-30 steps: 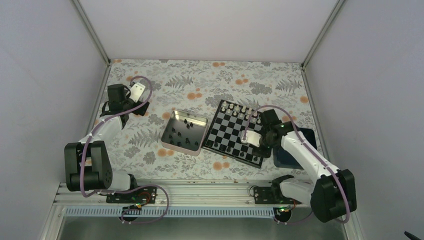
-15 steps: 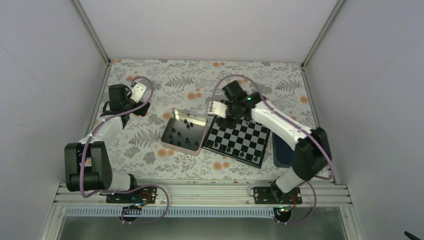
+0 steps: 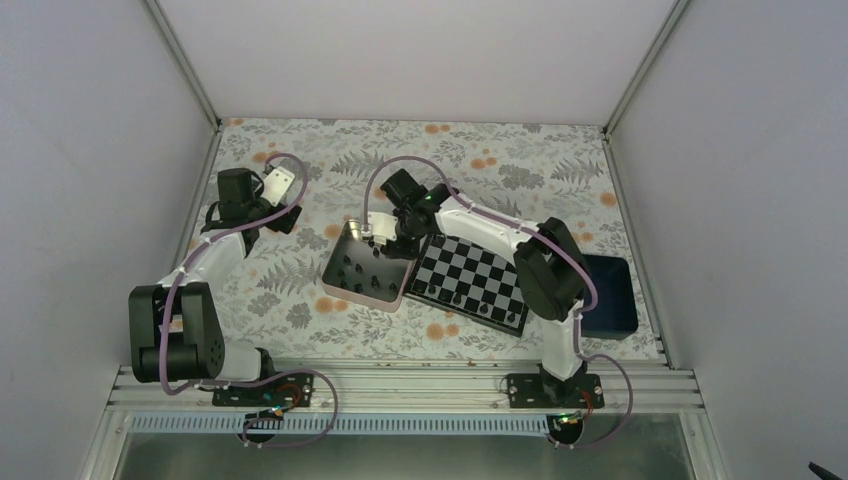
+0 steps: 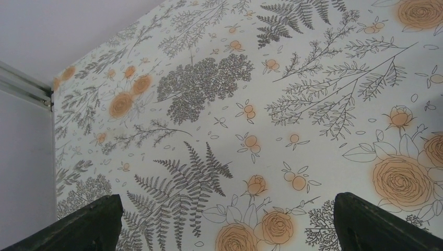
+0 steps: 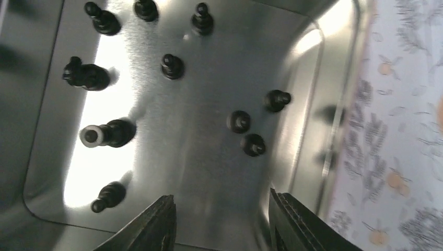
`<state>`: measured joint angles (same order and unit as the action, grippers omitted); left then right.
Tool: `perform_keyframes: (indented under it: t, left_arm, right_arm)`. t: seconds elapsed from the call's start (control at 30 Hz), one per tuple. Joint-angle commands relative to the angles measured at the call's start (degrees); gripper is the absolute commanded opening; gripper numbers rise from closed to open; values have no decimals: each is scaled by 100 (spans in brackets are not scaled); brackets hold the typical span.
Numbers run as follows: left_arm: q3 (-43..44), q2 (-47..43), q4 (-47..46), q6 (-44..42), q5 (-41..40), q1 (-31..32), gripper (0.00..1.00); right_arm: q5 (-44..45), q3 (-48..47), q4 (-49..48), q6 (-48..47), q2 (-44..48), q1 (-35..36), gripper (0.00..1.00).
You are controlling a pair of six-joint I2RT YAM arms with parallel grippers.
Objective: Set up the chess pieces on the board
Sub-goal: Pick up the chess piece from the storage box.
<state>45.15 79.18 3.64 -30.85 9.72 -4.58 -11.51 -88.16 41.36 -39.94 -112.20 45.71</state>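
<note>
Right pincer (image 5: 222, 204): spread apart, gripping nothing; hangs over square silver metal tin (image 5: 198, 172) holding tiny black chess figures (image 5: 172, 66).

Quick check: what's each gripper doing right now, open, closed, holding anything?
Left gripper: open, empty, above the floral tablecloth.
Right gripper: open, holding nothing, over the silver tin.

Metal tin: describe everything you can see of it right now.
The metal tin is a square, open, shallow box with rounded corners and a brushed silver, reflective inside. It sits flat on the floral tablecloth, left of the board. About ten black chess pieces are scattered inside. The right hand hovers over it, empty.
</note>
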Motion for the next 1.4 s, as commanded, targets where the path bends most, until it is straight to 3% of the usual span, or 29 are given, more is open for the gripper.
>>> perform_keyframes:
  t: [0.0, 0.43, 0.8, 0.93, 1.2, 1.37]
  left_arm:
    - [102, 44, -5, -54, 181, 38, 100]
    - [49, 46, -34, -82, 215, 36, 100]
    - [16, 54, -80, -77, 206, 27, 100]
    - [3, 62, -91, -86, 215, 18, 100]
    - [-15, 59, -104, -88, 224, 18, 100]
    - [-6, 71, -101, -86, 224, 18, 100]
  right_arm:
    - [-489, -140, 269, -72, -144, 325, 47]
    - [-621, -160, 421, -104, -513, 781, 50]
    - [-536, -150, 87, -29, -725, 799, 46]
    - [-584, -188, 66, -18, -738, 811, 40]
    - [-543, -161, 75, -31, -641, 817, 9]
    - [-391, -35, 109, 6, -214, 807, 4]
